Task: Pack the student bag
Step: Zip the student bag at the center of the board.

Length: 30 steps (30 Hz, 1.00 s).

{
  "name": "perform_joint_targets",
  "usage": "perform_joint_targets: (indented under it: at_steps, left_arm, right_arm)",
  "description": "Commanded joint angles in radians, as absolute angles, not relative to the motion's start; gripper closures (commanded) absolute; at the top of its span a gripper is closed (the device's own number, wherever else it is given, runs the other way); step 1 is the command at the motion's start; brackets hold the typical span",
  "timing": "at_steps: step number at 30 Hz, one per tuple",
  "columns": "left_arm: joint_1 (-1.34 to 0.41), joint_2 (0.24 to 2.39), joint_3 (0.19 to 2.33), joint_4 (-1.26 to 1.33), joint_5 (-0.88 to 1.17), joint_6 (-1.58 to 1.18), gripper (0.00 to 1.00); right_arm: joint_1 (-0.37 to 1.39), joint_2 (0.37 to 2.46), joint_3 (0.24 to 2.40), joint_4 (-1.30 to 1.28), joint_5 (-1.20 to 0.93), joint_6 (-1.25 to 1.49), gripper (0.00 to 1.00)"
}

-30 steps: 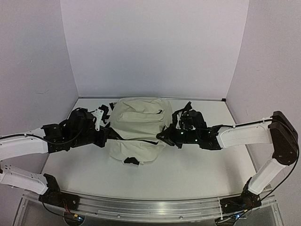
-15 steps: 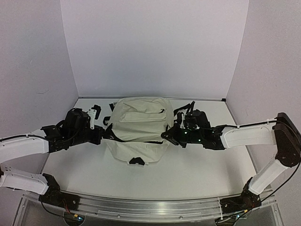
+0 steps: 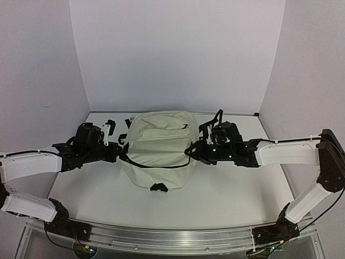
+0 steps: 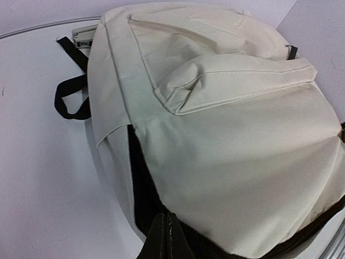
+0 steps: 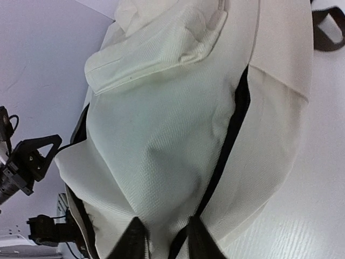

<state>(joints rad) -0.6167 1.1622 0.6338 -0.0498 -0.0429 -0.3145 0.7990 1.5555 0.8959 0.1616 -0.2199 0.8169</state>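
Observation:
The student bag (image 3: 159,148), a cream backpack with black zipper bands, lies in the middle of the table. My left gripper (image 3: 119,152) sits at the bag's left edge. In the left wrist view its fingertips (image 4: 166,232) are pressed together on the black zipper band, with the bag (image 4: 226,135) bulging beyond them. My right gripper (image 3: 191,152) sits at the bag's right edge. Its two fingers stand apart with a fold of cream fabric (image 5: 161,124) between them, beside the black zipper band (image 5: 226,140). The inside of the bag is hidden.
Black straps (image 3: 110,127) trail from the bag's back left, and one strap loop (image 4: 70,100) lies flat on the white table (image 3: 226,189). A metal rail (image 3: 172,234) runs along the near edge. Lilac walls close in the back and both sides.
The right gripper's fingers have parted at the bag's right edge. The left arm has drawn a little to the left. The bag's near flap has flattened and its dark opening has narrowed.

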Motion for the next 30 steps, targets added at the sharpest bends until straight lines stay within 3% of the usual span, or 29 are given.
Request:
perform_joint_targets:
  at_steps: [1,3,5,16,21,27,30]
  left_arm:
    - [-0.603,1.176,0.691,0.045,0.132,-0.33,1.0]
    - [-0.603,1.195,0.703,0.042,0.194,-0.347,1.0]
    - [-0.604,1.198,0.699,0.052,0.221,-0.367,1.0]
    - [-0.604,1.14,0.657,0.055,0.189,-0.442,1.0]
    - [-0.604,1.12,0.655,0.023,0.153,-0.456,1.0]
    - [-0.604,1.083,0.65,0.006,0.136,-0.459,1.0]
    - [-0.604,1.078,0.649,0.006,0.131,-0.459,1.0]
  right_arm:
    - [0.832,1.497,1.045,-0.013,-0.136,0.537,0.44]
    - [0.895,1.499,1.126,-0.085,-0.066,0.412,0.29]
    - [0.964,1.519,1.186,-0.122,0.007,0.329,0.24]
    - [1.247,1.885,1.518,-0.237,0.279,0.013,0.22]
    - [1.293,2.018,1.612,-0.245,0.385,-0.085,0.39]
    - [1.324,2.128,1.673,-0.246,0.531,-0.15,0.4]
    - [1.336,2.163,1.693,-0.246,0.636,-0.163,0.49]
